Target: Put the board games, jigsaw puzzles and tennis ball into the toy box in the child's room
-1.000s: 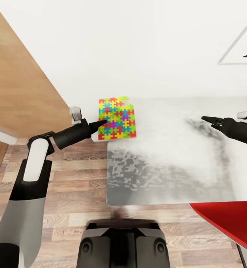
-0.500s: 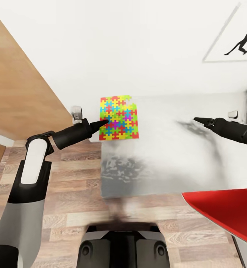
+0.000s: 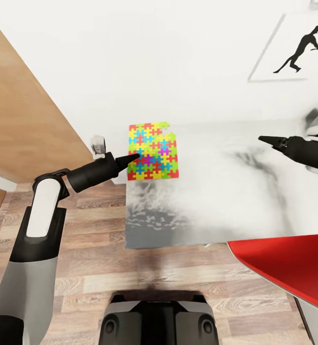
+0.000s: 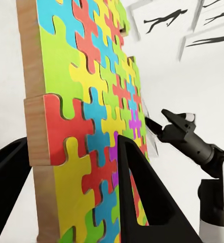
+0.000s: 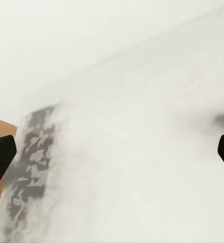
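Left end effector (image 3: 131, 158) clamped on the left edge of a jigsaw puzzle (image 3: 153, 151), at the far left corner of the surface (image 3: 216, 191).
Right end effector (image 3: 266, 140) hovers spread, empty, above the surface's right part. To carry well, keep the thin wooden-edged puzzle level and firmly pinched; toy box partly seen.

My head camera is looking steeply down over both arms at the desk (image 3: 216, 211). My left wrist camera is sitting very close against the jigsaw puzzle (image 4: 99, 131), facing across toward my right arm. My right wrist camera is overlooking the same desk.
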Motion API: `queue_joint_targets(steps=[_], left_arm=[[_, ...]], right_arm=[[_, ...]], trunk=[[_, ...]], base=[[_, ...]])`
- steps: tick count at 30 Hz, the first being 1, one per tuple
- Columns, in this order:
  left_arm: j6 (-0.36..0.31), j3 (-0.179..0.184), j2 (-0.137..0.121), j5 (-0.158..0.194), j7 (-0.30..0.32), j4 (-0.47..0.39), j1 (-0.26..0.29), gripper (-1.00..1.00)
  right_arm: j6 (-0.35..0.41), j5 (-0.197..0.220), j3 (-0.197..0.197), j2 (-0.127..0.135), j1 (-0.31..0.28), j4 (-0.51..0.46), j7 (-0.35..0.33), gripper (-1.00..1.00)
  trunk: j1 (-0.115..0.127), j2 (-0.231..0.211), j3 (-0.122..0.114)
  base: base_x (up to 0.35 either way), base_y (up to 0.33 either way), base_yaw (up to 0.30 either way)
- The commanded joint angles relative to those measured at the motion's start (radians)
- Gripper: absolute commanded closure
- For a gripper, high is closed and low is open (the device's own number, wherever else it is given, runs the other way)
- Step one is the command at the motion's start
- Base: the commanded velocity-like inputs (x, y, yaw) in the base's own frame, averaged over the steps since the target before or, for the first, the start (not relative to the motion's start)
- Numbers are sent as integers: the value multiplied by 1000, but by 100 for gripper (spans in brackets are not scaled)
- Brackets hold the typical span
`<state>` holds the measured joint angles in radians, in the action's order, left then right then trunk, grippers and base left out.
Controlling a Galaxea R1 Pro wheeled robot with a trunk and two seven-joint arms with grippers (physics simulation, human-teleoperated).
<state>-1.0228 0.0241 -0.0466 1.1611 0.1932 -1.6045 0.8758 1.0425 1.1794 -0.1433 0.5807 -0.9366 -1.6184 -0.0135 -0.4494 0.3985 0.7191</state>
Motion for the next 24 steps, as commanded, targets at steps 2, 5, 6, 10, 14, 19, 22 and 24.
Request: queue_joint_targets(steps=[2,5,6,10,14,19,22,24], left_arm=[[-1,-1,-1,-11,12,0,0,100],[0,-2,0,-11,14,0,0,100],[0,-3,0,-11,14,0,0,100],[1,-5,-1,-10,16,0,0,100],[0,-23,-2,-4,18,2,0,100],[-3,-58,-3,2,18,8,-5,100],[-3,-65,-3,4,20,6,-8,100],[-3,-66,-4,5,21,5,-8,100]], right_arm=[[5,-1,1,1,-20,0,-1,-100],[5,0,5,4,-108,0,0,-100],[5,1,6,5,-123,0,0,-100],[5,2,7,17,-167,0,0,-100],[5,4,9,38,-201,0,0,-100],[5,3,34,48,-209,0,0,-100],[5,4,39,52,-210,0,0,-100],[5,3,41,53,-211,0,0,-100]], trunk=[[-1,1,-2],[-1,1,-7],[-1,1,-9],[-1,1,-15],[-1,1,-21],[-1,1,-30],[-1,1,-34],[-1,1,-38]], base=[[-7,-3,-4],[-3,-2,-2],[-1,-1,-1],[0,0,0],[0,0,0],[0,0,0],[0,0,0],[0,0,0]])
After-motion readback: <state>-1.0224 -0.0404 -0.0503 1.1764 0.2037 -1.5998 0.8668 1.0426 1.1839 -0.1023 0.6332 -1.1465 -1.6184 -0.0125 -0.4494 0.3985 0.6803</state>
